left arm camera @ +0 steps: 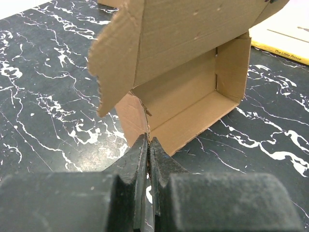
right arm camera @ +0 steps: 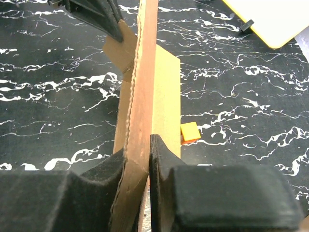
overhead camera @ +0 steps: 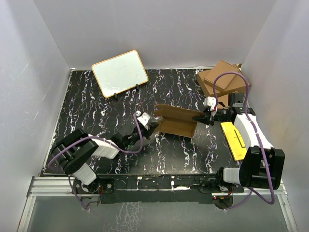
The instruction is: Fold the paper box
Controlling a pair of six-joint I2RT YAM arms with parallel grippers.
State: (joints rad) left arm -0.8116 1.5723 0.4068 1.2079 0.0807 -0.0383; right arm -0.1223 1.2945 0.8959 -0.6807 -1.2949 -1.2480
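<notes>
While the top view puts the left hand (overhead camera: 150,126) merely at the left end of the box (overhead camera: 177,126), its wrist view shows the fingers (left arm camera: 137,159) clenched on a thin cardboard edge at the box's near corner. That view also shows the hollow of the tray, open beyond the fingers. The box sits mid-surface, tray down, with its lid flap raised. From the right wrist, the flap runs edge-on between the fingers of the right hand (overhead camera: 202,116), which has yet to close on it. From above, this hand shows only as dark tips at the flap's right end. A small yellow-orange block (right arm camera: 189,131) beside the box appears in the right wrist view alone.

Left of the box, the open marbled surface (overhead camera: 96,121) runs to the left wall, and a whiteboard (overhead camera: 119,72) stands at the back edge. Room is tighter to the right. Cartons (overhead camera: 223,79) fill the back right corner, and a yellow sheet (overhead camera: 233,139) lies along the right edge beside the right arm.
</notes>
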